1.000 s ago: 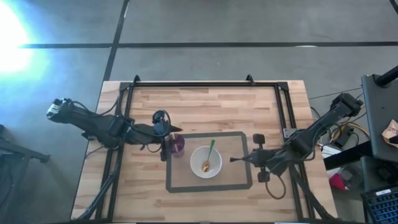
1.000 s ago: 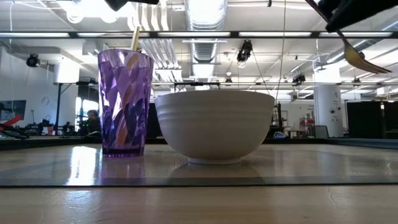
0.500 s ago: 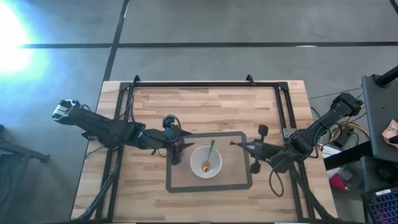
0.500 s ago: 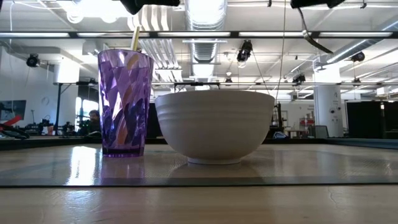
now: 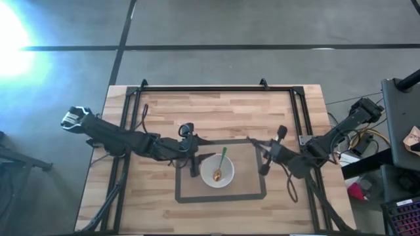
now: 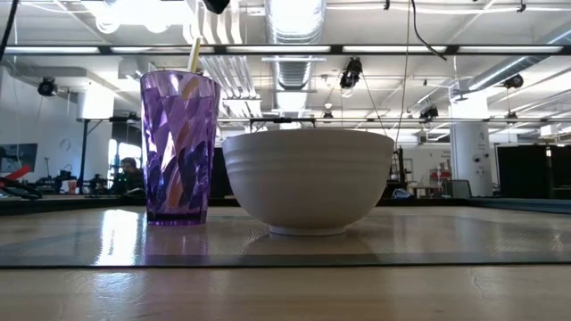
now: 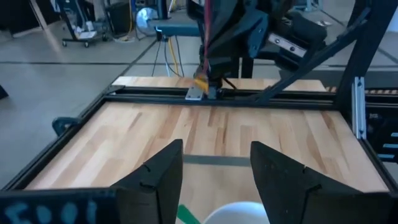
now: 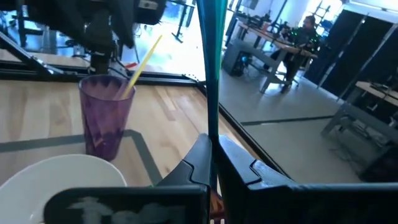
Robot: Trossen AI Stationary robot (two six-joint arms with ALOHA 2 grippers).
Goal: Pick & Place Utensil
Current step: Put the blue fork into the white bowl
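The task looks partly done, with one utensil in the air and not yet set down. A round white ceramic bowl (image 5: 228, 180) sits inside the grey-bordered rectangular mat (image 5: 252, 195), about midway between the table's left and right edges and nearer its lower long edge in the high view. A spoon with a green handle and a gold-coloured head (image 5: 220, 165) already lies in the bowl, its handle leaning on the rim. Just beside the bowl, toward the table's left edge, stands a faceted purple translucent plastic cup (image 6: 178, 147) with a thin yellow stick-like handle (image 6: 193, 53) poking up out of it; what that handle belongs to cannot be told.

The right gripper (image 8: 211, 146) is closed on a utensil with a slim teal handle (image 8: 208, 62), which rises straight up from between its fingers; its working end is out of sight. This gripper hovers above the mat's right part, near the bowl but apart from it. Carrying the utensil over a container and letting go of it is, by my reading, what is left; whether the bowl or the cup is meant for it cannot be told.

The left gripper (image 7: 214, 180) hangs over the cup at the mat's left side, its fingers partly open with nothing between them.
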